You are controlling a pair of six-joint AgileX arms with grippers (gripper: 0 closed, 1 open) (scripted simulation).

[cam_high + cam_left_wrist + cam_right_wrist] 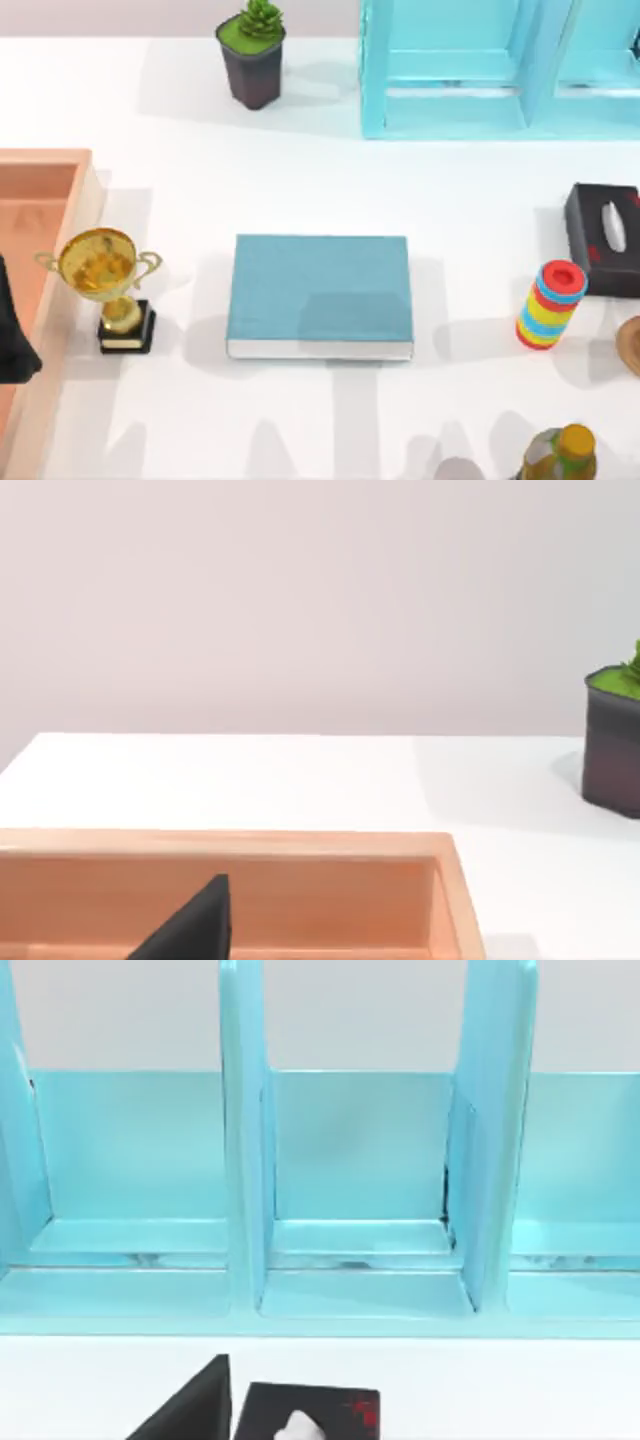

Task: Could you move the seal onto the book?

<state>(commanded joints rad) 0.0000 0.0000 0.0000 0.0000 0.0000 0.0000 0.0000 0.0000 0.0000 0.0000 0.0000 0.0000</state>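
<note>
The book [320, 290], teal-blue with white page edges, lies flat in the middle of the table with nothing on it. A tan-brown rounded thing [630, 345], cut off by the top view's right edge, looks like the seal; it stands on the table just right of the striped stack. My left arm [14, 340] is a dark shape at the left edge, over the wooden tray. A black part of my left gripper [195, 925] hangs above that tray. A black part of my right gripper [195, 1405] shows above the table, facing the shelf beside the tissue box.
A gold trophy [108, 285] on a black base stands left of the book, beside the wooden tray [50, 170]. A potted plant [252, 55] and a light-blue shelf [500, 70] are at the back. The black tissue box [602, 238], a striped stack [548, 305] and a bottle [562, 455] crowd the right.
</note>
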